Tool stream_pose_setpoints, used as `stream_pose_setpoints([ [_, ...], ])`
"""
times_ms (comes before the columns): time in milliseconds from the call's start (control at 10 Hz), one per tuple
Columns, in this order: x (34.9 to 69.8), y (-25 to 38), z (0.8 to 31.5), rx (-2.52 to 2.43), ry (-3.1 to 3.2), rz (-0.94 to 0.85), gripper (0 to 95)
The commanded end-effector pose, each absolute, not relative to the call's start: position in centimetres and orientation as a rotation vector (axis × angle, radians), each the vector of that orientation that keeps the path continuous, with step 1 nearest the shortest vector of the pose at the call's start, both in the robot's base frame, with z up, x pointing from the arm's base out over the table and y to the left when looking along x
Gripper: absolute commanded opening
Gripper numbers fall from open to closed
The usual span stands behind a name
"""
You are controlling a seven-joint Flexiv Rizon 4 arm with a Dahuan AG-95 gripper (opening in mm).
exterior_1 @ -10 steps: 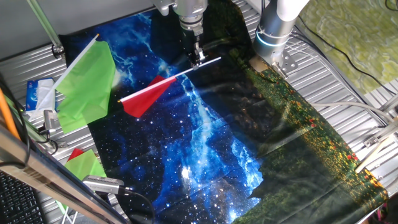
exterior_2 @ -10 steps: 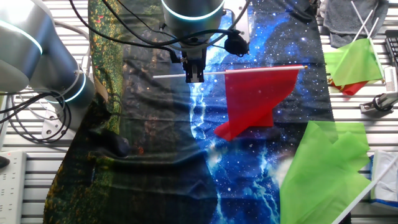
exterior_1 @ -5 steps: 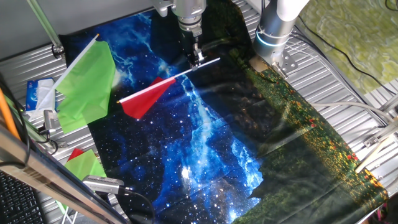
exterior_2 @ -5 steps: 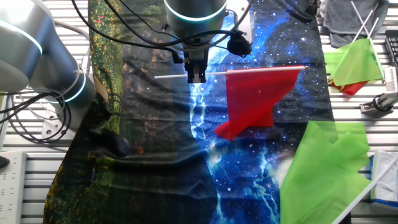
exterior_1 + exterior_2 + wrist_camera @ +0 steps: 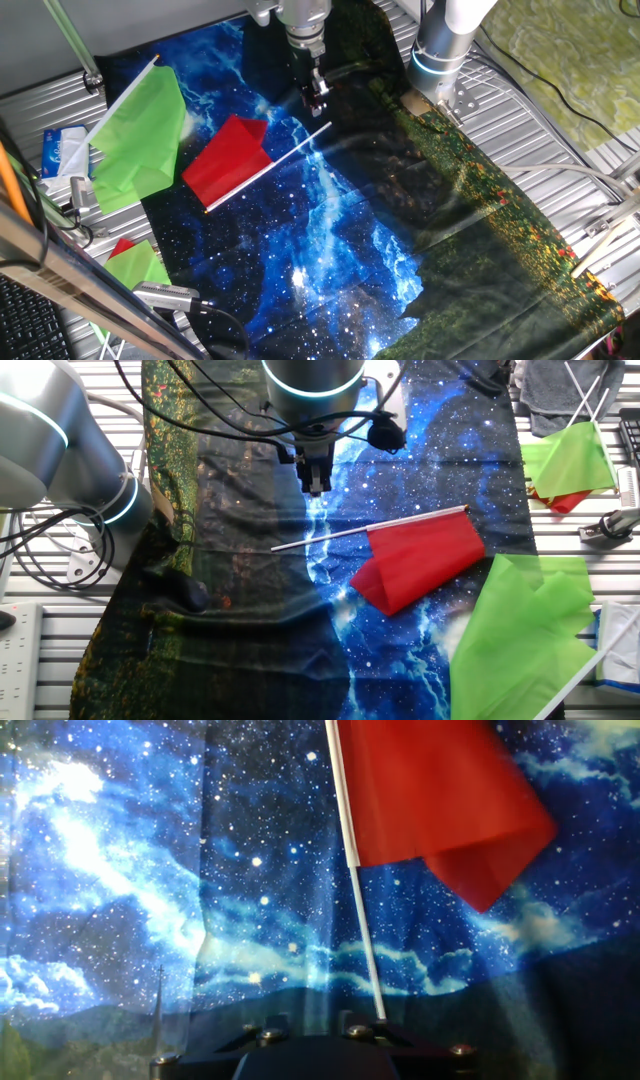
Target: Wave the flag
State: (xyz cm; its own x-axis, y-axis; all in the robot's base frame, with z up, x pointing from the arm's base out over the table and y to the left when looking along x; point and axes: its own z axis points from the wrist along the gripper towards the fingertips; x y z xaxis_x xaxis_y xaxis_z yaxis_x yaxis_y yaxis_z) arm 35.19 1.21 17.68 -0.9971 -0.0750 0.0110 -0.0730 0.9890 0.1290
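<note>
flag (image 5: 228, 160) lies on starry cloth (image 5: 300, 240), below the gripper (image 5: 316, 100).

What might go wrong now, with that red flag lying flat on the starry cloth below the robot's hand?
1. The bright red flag on a thin white stick lies flat on the soft starry blue cloth, out of the tool. A regrasp may miss the stick or pinch cloth.
2. Its red sheet lies close to the large light-green flag, so lifting or waving might snag that one.
</note>
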Motion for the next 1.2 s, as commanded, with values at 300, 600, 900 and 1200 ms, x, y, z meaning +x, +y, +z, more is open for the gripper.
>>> stream_pose_setpoints([
  [300, 34.98, 1.23, 17.81, 0.110, -3.115, -0.188, 38.0],
  [600, 34.98, 1.24, 17.80, 0.107, -3.115, -0.170, 38.0],
  [900, 34.98, 1.30, 17.78, 0.094, -3.115, -0.168, 38.0],
  [1200, 34.98, 1.30, 17.77, 0.087, -3.112, -0.166, 38.0],
])
